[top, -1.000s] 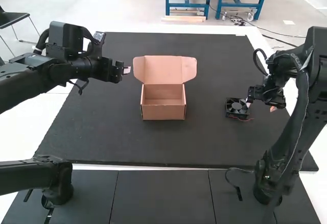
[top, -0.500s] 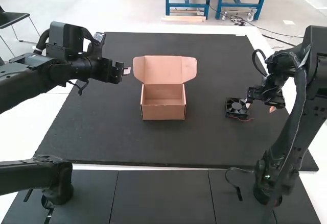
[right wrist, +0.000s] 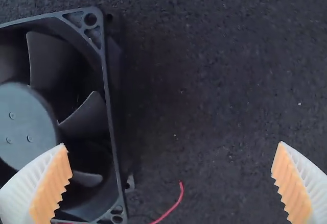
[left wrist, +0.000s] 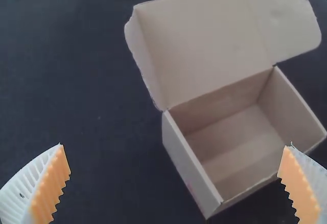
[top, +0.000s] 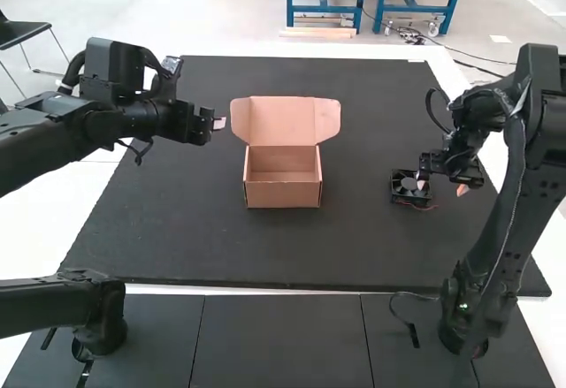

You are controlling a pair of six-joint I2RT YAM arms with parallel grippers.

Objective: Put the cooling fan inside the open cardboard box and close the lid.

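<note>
While the black square plastic cooling fan (top: 411, 186) lies flat on the black mat (top: 177, 220), well to the right of the open brown cardboard box (top: 283, 176) and apart from it, the right gripper (top: 439, 176) hangs just over the fan's right edge with its white ribbed, orange-padded fingers (right wrist: 48, 188) spread wide. In the right wrist view one finger sits above the blades and the other above bare mat, so the frame edge falls off-centre between them. A descent from here could press a finger onto the blades, or pinch only the thin rim. The fan might then tilt, skid on the mat or drop on the way to the box. The thin red wire (right wrist: 171, 206) trailing from the fan's near corner could also snag. The box looks light and a low carry could knock it aside. Farther back, the left gripper (top: 212, 121), also spread, hovers just left of the raised lid (top: 285, 120). Pushing that flap off-centre could twist the box rather than shut it.
</note>
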